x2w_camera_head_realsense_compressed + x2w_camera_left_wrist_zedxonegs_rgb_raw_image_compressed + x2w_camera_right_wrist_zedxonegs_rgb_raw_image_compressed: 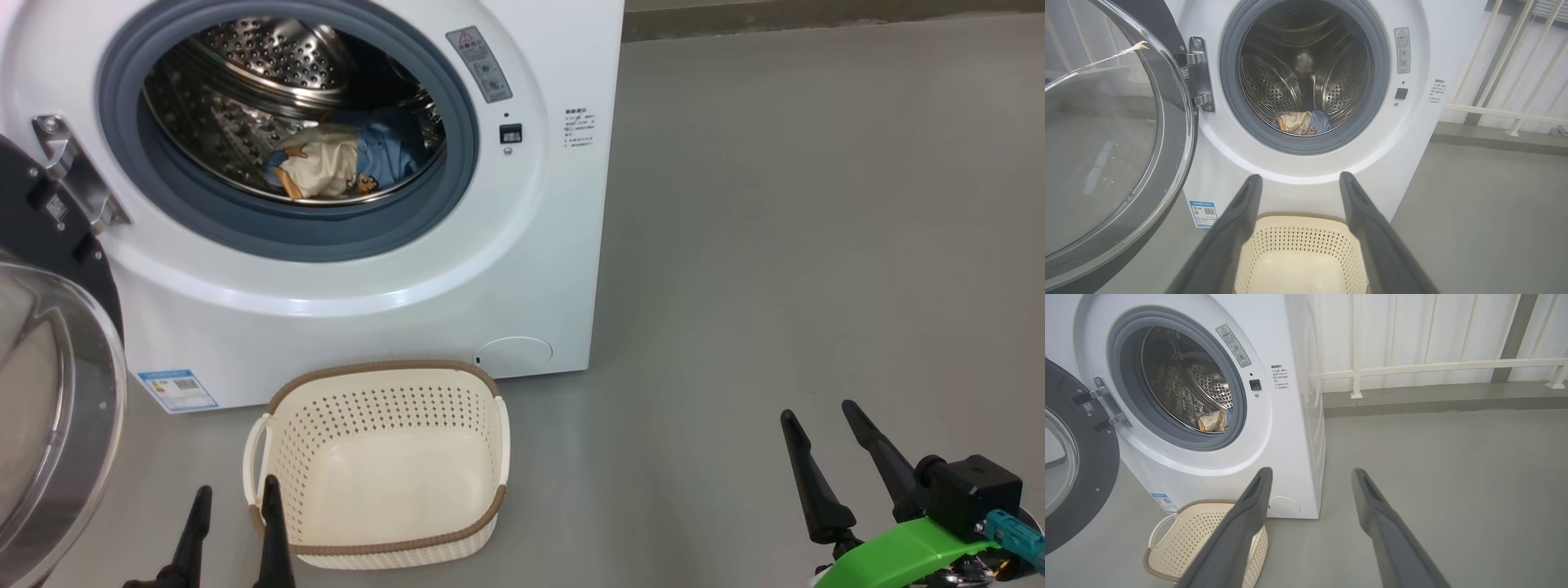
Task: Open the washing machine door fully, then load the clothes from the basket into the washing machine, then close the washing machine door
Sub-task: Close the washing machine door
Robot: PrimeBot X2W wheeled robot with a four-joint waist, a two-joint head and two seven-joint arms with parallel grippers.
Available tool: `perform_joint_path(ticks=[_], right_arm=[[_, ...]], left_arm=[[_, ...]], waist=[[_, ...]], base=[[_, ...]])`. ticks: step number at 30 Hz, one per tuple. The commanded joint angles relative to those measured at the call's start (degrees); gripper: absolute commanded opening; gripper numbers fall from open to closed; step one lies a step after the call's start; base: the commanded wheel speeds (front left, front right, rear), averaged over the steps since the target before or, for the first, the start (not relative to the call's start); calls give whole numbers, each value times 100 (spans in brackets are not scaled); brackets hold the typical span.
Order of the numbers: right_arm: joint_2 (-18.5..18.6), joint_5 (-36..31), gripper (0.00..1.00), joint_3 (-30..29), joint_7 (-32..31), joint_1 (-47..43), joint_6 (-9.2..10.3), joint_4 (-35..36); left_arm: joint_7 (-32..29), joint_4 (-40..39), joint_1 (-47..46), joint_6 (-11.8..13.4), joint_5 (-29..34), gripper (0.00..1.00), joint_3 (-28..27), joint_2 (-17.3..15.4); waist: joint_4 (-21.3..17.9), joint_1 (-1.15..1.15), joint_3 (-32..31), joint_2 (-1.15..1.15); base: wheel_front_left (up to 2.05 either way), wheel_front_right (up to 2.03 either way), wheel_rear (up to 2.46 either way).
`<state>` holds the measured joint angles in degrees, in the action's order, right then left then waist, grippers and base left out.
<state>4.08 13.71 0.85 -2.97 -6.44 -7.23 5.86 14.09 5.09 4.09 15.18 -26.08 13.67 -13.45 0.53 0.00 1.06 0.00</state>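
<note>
So the first two bits look done to me. The washing machine door [57, 392] is swung wide out on its hinge [73, 171] at the left side of the washing machine [326, 310]. The clothes [343, 163] are lying in a little heap at the bottom front of the drum [245, 98], just behind the gasket [286, 237]. The basket [384, 404] sits on the floor [775, 245] right at the foot of the machine's front, under the opening. It looks empty, though its near wall hides a sliver of the bottom, so I wouldn't swear to it. What's left, I reckon, is getting the clothes out into the basket and then shutting the door. The left gripper [237, 487] has its fingers spread wide with nothing between them, poised over the basket's near left corner by the handle. The right gripper [819, 411] is spread just as wide and empty too, out over bare floor well to the right of the basket and the machine's front corner.
</note>
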Motion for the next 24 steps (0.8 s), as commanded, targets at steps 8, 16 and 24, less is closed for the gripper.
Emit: perform_joint_path(ticks=[8,16,24], right_arm=[[54,-3,100,91,30,121,-25,145],[53,-13,100,82,42,117,-25,142],[45,-17,100,22,56,97,-25,156]], left_arm=[[17,-143,-104,11,-24,100,-179,-135],[21,-124,-107,15,-52,100,-159,-132],[24,-113,-168,-11,-38,100,-95,-141]], waist=[[83,0,32,0],[168,0,39,0],[373,0,84,0]], base=[[-8,8,0],[0,0,0],[0,0,0]])
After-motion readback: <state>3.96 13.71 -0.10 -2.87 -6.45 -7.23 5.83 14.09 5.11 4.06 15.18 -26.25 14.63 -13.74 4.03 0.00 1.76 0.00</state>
